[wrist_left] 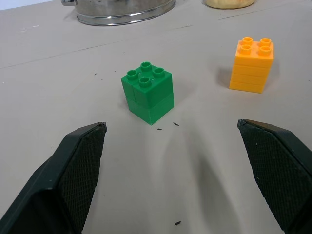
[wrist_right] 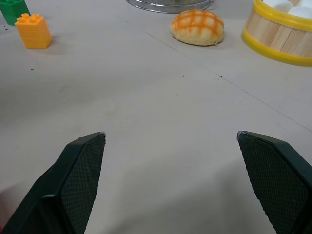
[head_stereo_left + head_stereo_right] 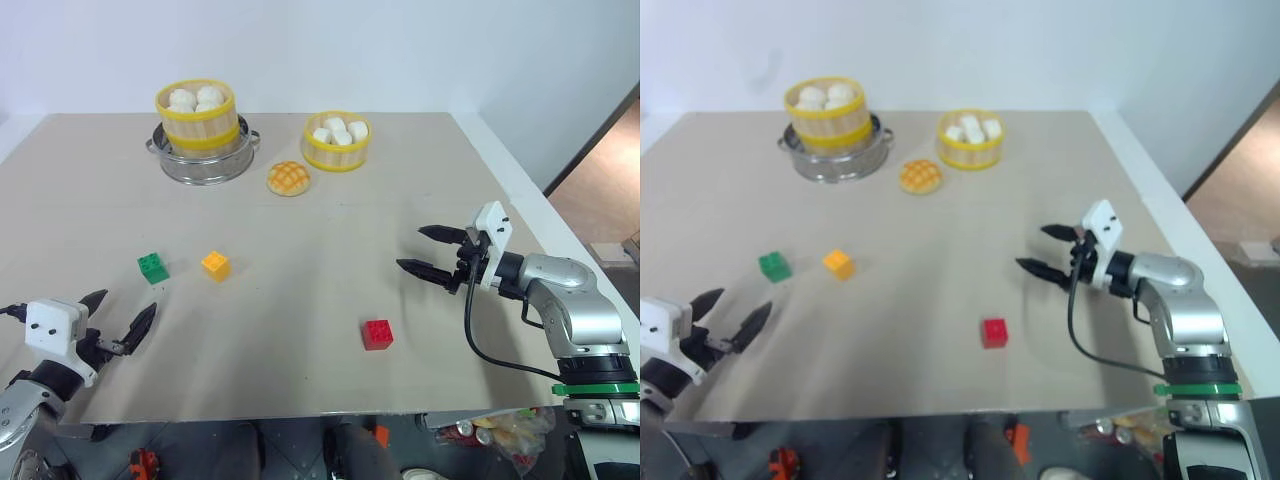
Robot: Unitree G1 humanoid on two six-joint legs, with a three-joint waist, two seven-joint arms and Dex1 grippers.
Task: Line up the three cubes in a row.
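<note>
On the beige table a green cube [image 3: 153, 267] and an orange-yellow cube [image 3: 215, 265] stand side by side at the left, a small gap between them. A red cube [image 3: 377, 334] stands alone near the front edge, right of the middle. My left gripper [image 3: 118, 319] hovers open at the front left corner, just short of the green cube [image 1: 146, 92], with the orange-yellow cube [image 1: 252, 64] off to one side. My right gripper [image 3: 428, 251] is open and empty at the right, pointing left, a little beyond and to the right of the red cube.
At the back of the table a yellow steamer of white buns [image 3: 196, 112] sits on a metal pot [image 3: 204, 160]. A second yellow steamer [image 3: 336, 139] stands to its right, with a round golden bun [image 3: 288, 178] in front. The table's right edge [image 3: 520, 190] is near my right arm.
</note>
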